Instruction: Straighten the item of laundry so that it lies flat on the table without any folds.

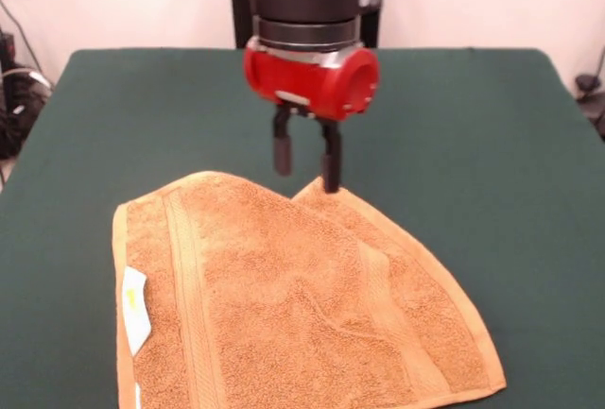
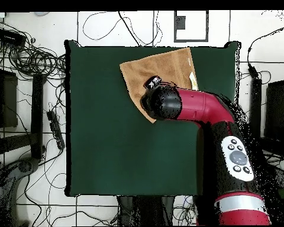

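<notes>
One towel (image 1: 302, 305) lies near the front edge of the green table (image 1: 492, 135), spread mostly flat but with its right part doubled over, so a second layer shows as a diagonal fold running from the far corner down toward the near edge. The white label (image 1: 135, 308) sits at the left edge. The gripper (image 1: 307, 171) hangs well above the towel's far corner with its two fingers parted and nothing between them; one fingertip (image 1: 331, 182) only lines up with the peak of the cloth in the front view. That placement seems chosen to pinch the folded-over corner, which would need drawing outward to open the layer. In the overhead view the arm (image 2: 203, 105) covers part of the towel, hiding the fold there.
</notes>
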Available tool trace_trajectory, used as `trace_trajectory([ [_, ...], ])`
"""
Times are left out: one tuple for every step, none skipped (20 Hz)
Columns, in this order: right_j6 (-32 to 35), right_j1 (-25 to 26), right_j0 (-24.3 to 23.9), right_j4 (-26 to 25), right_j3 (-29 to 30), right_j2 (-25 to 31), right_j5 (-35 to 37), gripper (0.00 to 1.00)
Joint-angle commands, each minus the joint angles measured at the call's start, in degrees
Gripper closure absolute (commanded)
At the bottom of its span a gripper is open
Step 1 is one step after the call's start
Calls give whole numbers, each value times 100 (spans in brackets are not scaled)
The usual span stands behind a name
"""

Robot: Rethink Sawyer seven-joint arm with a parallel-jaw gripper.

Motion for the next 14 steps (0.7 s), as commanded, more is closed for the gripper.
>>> trace_trajectory([
  [868, 320, 456, 357, 603, 14, 213, 0],
  [872, 347, 473, 371, 608, 0, 181, 0],
  [904, 394, 526, 372, 586, -55, 169, 0],
  [917, 444, 571, 377, 559, -99, 176, 0],
  [873, 479, 582, 413, 550, -98, 303, 0],
  [882, 502, 632, 442, 539, -146, 420, 0],
  [840, 511, 627, 483, 547, -132, 511, 0],
  [799, 520, 623, 524, 556, -118, 602, 0],
  [757, 512, 625, 558, 564, -120, 679, 0],
  [753, 487, 639, 583, 578, -147, 725, 0],
  [729, 453, 623, 584, 649, -154, 692, 0],
  [704, 419, 606, 584, 721, -160, 659, 0],
  [684, 324, 594, 560, 846, -192, 612, 0],
  [665, 230, 581, 536, 971, -224, 564, 0],
])
